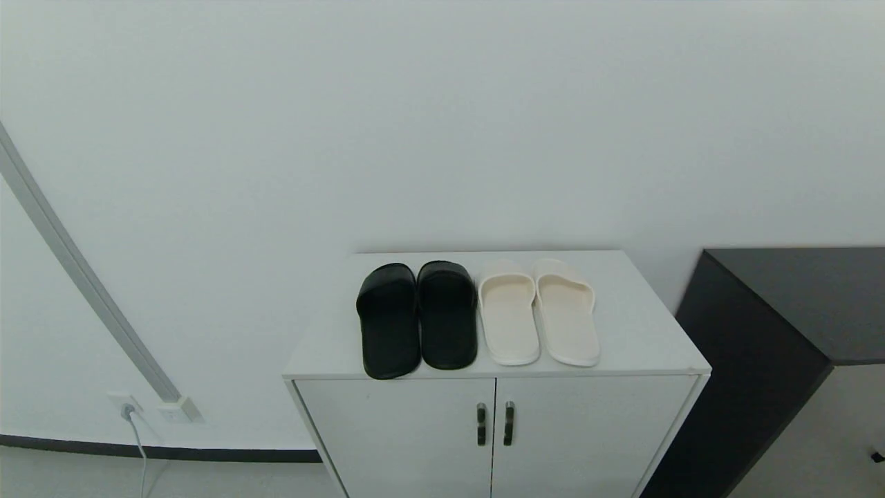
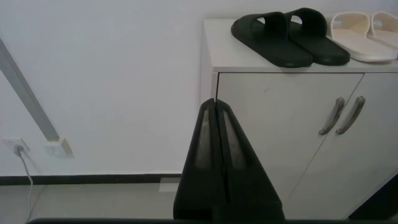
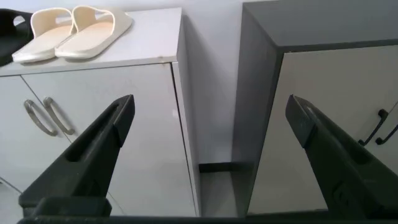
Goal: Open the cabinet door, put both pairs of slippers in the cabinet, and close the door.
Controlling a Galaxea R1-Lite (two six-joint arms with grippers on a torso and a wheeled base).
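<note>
Left gripper [image 2: 215, 107]: fingers pressed together, holding nothing. It sits low, in front of the cabinet's [image 1: 387, 443] left front corner, left as the robot faces it. Right gripper [image 3: 211, 106]: fingers spread wide, holding nothing. It sits off the cabinet's right front corner, facing the gap between the cabinet and the dark unit [image 1: 760, 360] beside it.

Both doors [image 1: 588, 443] are shut. The 2 handles [image 1: 509, 422] are upright bars, side by side at the centre seam, just below the cabinet top. They lie rightward of the left gripper and leftward of the right gripper. Neither arm looks clearly nearer, but the right gripper's spread suits a grasp.

The black slippers [image 1: 415, 318] and cream slippers [image 1: 539, 315] rest on the cabinet top, just beside each other. Their long axes run front to back, heels at the front edge.
</note>
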